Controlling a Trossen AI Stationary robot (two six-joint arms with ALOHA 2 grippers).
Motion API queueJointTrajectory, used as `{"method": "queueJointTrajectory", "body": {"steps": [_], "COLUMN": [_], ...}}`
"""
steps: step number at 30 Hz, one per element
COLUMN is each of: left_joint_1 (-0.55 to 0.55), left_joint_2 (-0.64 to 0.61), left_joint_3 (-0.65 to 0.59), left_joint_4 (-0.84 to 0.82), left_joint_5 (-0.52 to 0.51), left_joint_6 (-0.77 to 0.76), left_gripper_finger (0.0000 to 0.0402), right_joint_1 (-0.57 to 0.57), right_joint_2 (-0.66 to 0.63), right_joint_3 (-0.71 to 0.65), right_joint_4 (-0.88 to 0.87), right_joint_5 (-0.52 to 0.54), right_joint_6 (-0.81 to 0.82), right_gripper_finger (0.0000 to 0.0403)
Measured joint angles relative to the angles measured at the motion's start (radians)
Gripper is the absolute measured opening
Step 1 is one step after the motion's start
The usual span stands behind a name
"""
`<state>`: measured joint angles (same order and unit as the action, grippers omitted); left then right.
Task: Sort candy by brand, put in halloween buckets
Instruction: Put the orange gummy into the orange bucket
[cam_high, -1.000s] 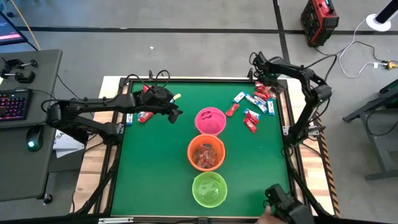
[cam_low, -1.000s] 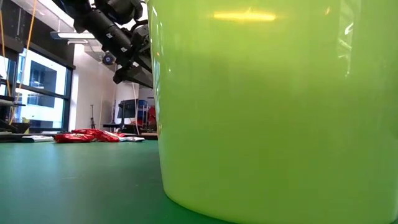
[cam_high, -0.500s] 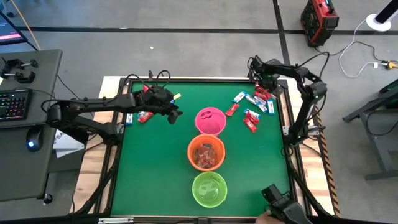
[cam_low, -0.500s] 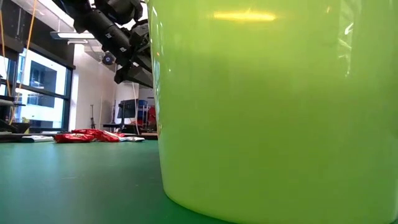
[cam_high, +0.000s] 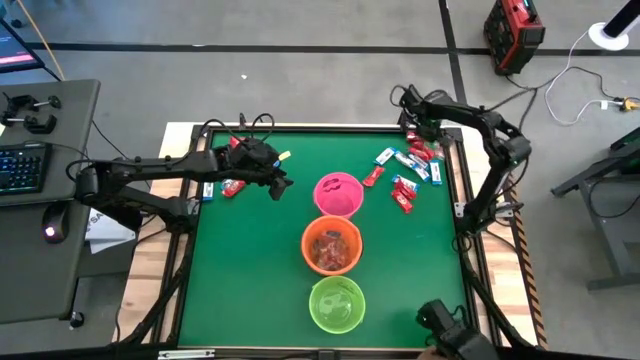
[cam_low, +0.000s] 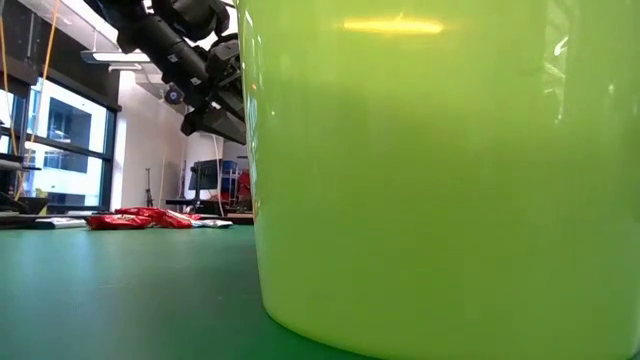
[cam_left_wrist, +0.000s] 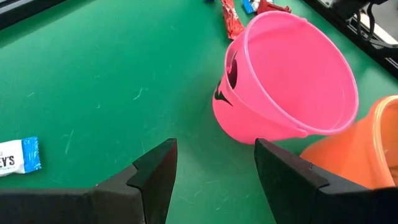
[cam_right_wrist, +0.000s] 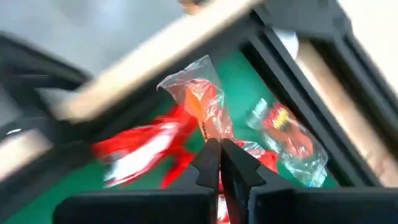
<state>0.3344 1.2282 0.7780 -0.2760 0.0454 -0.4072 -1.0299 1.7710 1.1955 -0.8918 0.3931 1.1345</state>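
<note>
1. Three buckets stand in a column at the centre of the high view: pink bucket (cam_high: 337, 193), orange bucket (cam_high: 331, 244), green bucket (cam_high: 336, 303).
2. You have candy showing only in the orange one; loose candy (cam_high: 405, 172) lies upper right on the bench (cam_high: 250, 270), more at upper left, so most sorting remains.
3. Your right tool (cam_right_wrist: 219, 163) is pinched onto an orange-red wrapper (cam_right_wrist: 204, 102), long axis running up-frame.
4. Your left tool (cam_left_wrist: 211, 171) hangs wide and empty near the pink bucket.
</note>
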Motion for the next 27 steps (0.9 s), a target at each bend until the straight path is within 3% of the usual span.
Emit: {"method": "queueJointTrajectory", "body": {"steps": [4,9,14,20,23,27], "left_joint_1": [-0.001,-0.001,-0.001,-0.001,-0.001,-0.001], "left_joint_2": [0.000,0.000,0.000,0.000,0.000,0.000], "left_joint_3": [0.000,0.000,0.000,0.000,0.000,0.000], "left_joint_4": [-0.002,-0.013,-0.012,-0.012,-0.011,-0.012], "left_joint_5": [0.000,-0.006,-0.009,-0.020,-0.026,-0.027], "left_joint_6": [0.000,-0.001,-0.007,-0.029,-0.029,-0.029], "left_gripper_finger": [0.0204,0.0204,0.0204,0.0204,0.0204,0.0204], "right_joint_1": [0.061,0.223,0.491,0.830,0.971,1.102], "right_joint_2": [-0.122,-0.288,-0.400,-0.424,-0.408,-0.382], "right_joint_3": [0.037,0.048,0.047,0.046,0.046,0.046], "right_joint_4": [0.025,0.051,0.062,0.174,0.246,0.305], "right_joint_5": [0.044,0.004,-0.191,-0.508,-0.567,-0.568], "right_joint_6": [-0.160,-0.365,-0.447,-0.537,-0.544,-0.585], "right_gripper_finger": [0.0001,0.0000,0.0000,0.0000,0.0000,0.0000]}}
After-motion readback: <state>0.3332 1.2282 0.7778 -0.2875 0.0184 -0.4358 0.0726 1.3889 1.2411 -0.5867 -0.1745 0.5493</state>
